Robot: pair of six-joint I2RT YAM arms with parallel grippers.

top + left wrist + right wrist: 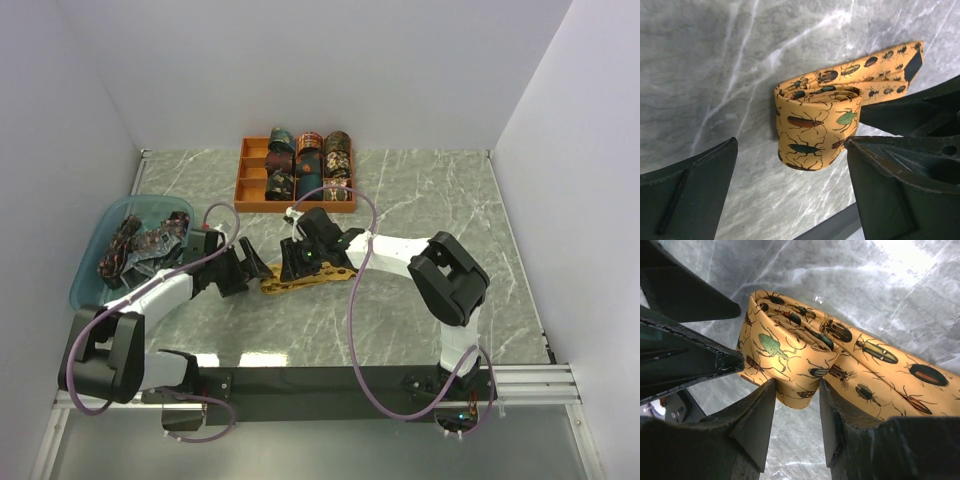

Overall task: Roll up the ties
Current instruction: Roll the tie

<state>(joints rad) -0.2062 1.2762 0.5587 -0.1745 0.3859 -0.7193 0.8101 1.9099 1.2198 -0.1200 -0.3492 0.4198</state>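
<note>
So, the mustard tie (pixel 305 281) sits centre of the surface, rolled end between the wide left fingers (pixel 695 190), flat tail running toward the right edge; narrow right fingers (pixel 757 425) straddle the roll, grip unclear.

plain white walls (pixel 300 60) — grey marble-veined tabletop (pixel 430 200), evenly lit

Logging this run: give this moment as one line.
mustard tie: partly rolled, tail unrolled | left gripper: open, at roll | right gripper: at roll, grip unclear
</note>
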